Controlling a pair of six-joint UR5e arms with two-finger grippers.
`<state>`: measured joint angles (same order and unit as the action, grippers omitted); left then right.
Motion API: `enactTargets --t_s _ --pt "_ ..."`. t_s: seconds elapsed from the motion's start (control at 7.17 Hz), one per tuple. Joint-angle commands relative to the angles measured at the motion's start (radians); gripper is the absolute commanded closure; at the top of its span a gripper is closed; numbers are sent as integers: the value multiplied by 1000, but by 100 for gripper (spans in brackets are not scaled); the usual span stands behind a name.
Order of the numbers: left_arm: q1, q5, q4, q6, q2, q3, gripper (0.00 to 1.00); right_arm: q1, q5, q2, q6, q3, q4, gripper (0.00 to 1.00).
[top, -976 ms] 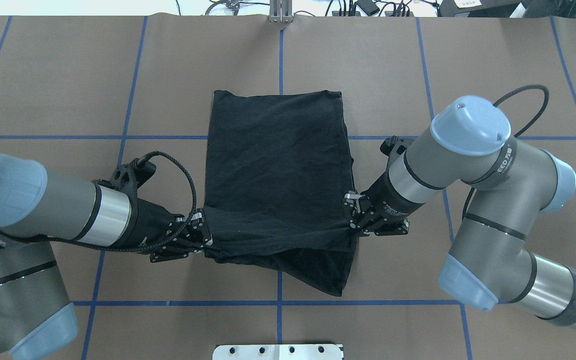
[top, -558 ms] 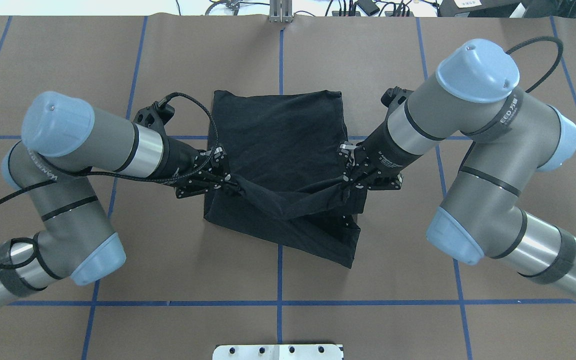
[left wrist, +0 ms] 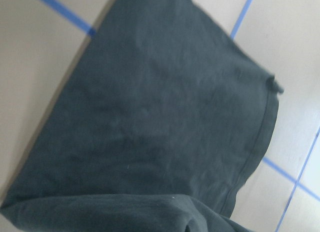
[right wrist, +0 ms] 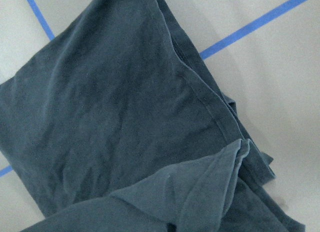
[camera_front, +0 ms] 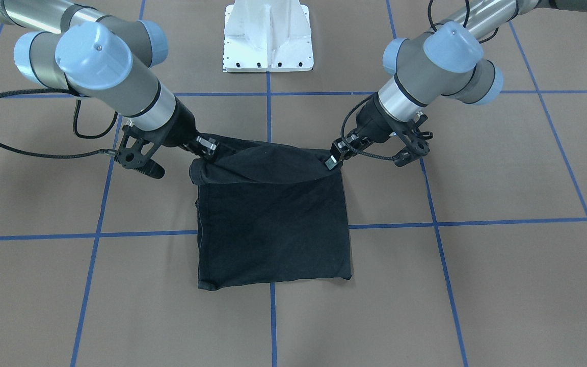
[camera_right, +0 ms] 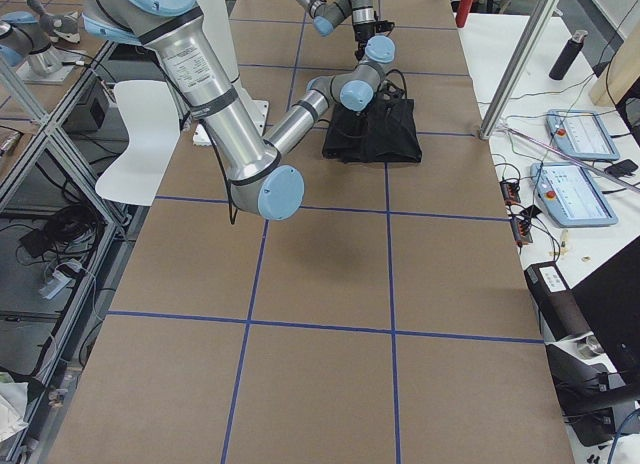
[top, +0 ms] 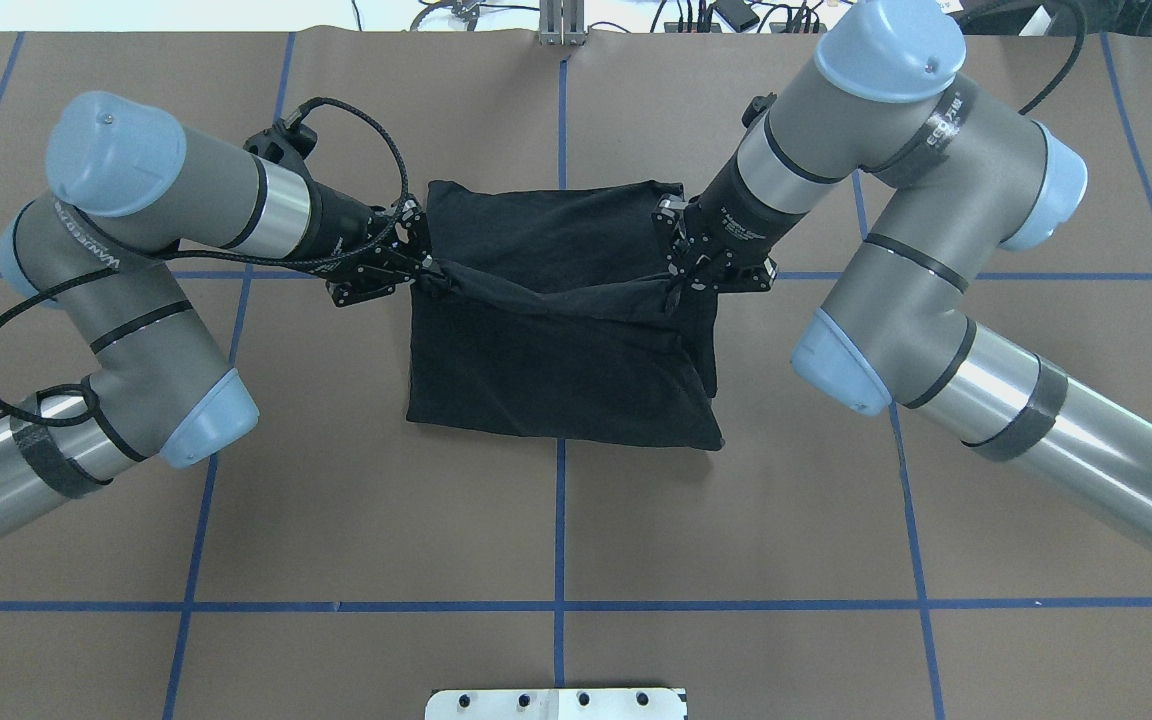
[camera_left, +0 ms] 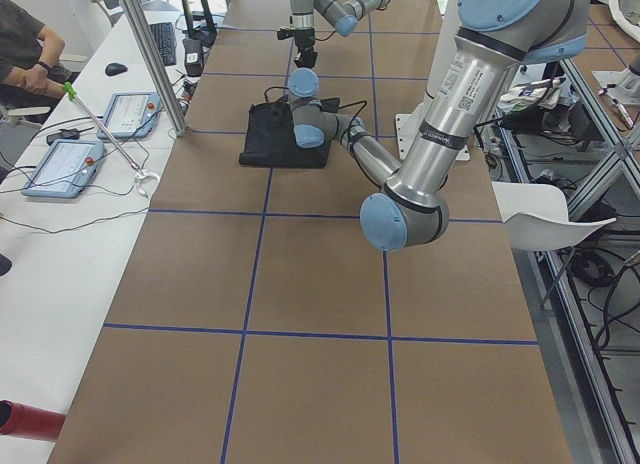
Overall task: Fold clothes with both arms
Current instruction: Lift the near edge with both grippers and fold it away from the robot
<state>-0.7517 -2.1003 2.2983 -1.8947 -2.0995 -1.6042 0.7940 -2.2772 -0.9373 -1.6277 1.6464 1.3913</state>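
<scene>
Roughly rectangular black T-shirt (top: 556,370), one edge lifted, slack.

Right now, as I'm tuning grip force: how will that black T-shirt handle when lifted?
Probably floppy: the T-shirt sags between the left end effector and right end effector. Likely light: two corner pinches carry the raised layer. Pushed, it would probably bunch, given its creases.
</scene>
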Motion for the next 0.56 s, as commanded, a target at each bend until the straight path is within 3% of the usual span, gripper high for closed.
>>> enactTargets --t_s 0.0,0.42 --pt "-9 6 13 -3 -72 119 100 31 2 58 12 -104 -3 100" --pt "-52 6 67 -3 -77 193 100 48 22 118 14 -284 -144 100"
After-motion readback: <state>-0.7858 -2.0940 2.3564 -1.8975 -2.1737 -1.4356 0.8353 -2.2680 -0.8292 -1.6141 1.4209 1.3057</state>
